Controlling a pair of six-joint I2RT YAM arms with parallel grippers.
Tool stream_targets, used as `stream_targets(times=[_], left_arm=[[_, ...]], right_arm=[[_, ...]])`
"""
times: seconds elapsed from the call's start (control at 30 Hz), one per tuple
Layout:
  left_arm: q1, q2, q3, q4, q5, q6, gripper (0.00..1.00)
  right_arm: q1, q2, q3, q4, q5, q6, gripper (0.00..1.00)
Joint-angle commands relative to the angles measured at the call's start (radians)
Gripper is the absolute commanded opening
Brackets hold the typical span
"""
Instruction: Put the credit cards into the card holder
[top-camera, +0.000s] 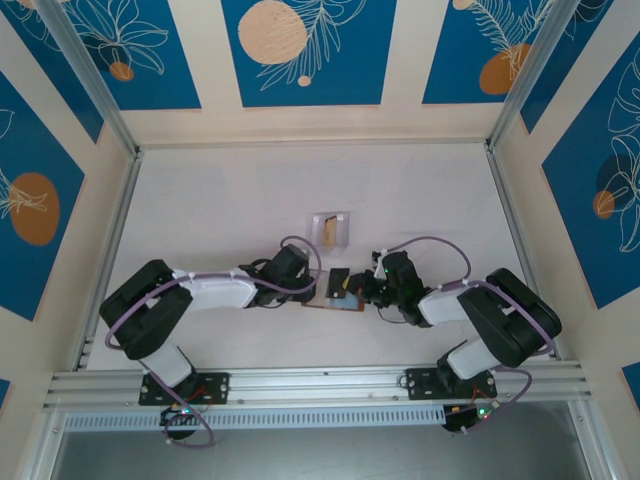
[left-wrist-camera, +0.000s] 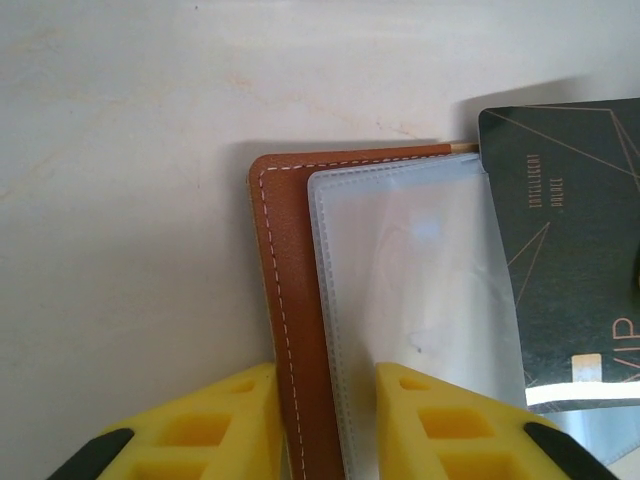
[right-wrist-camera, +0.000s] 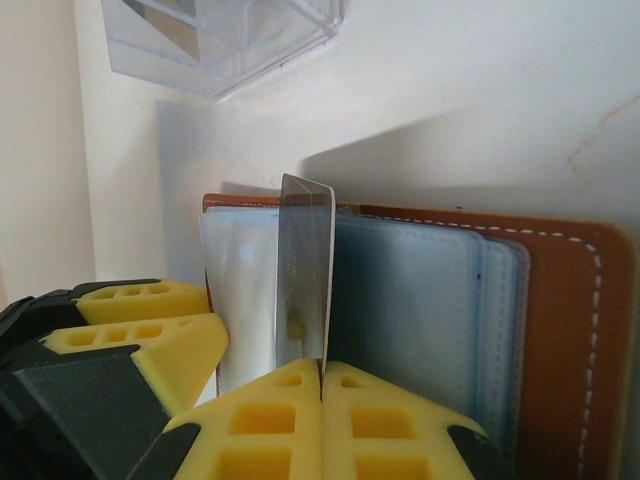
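Right gripper (right-wrist-camera: 321, 380) was clamped on a card (right-wrist-camera: 305, 270), held on edge over the open holder (right-wrist-camera: 560, 330) and not yet pocketed. Left gripper (left-wrist-camera: 325, 385) straddled the holder's edge; whether it gripped could not be determined. Further cards apparently lay in the box (right-wrist-camera: 300, 45).

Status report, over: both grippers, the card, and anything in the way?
Left gripper partly closed, astride card holder edge. Right gripper shut on dark card, card at the clear pockets, insertion unclear. Clear box beyond, not blocking.

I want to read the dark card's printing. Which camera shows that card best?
Left wrist: the dark card faces the camera, its gold lettering legible. The right wrist view sees it nearly edge-on; the top external view shows just a tiny dark patch.
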Motion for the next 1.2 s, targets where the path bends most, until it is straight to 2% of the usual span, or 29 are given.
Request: stream_targets(times=[0.0,0.57,0.97,1.17], left_arm=[[-0.027,0.044,-0.065,-0.229,0.015,-0.001,0.27],[-0.027,0.067,-0.06,-0.235,0.006,-0.01,0.26],[-0.027,0.076,-0.058,-0.234,0.006,-0.01,0.26],[-0.027,0.082,-0.054,-0.231,0.011,-0.007,0.26]], right_arm=[[-0.005,0.034,0.014,0.011,-0.044,0.01,0.0],[0.052,0.033,-0.013,-0.071,-0.009,-0.014,0.0],[0.05,-0.025,-0.026,-0.182,0.006,-0.063,0.0],[0.047,-0.001,0.017,-0.213,-0.018,-0.103,0.0]])
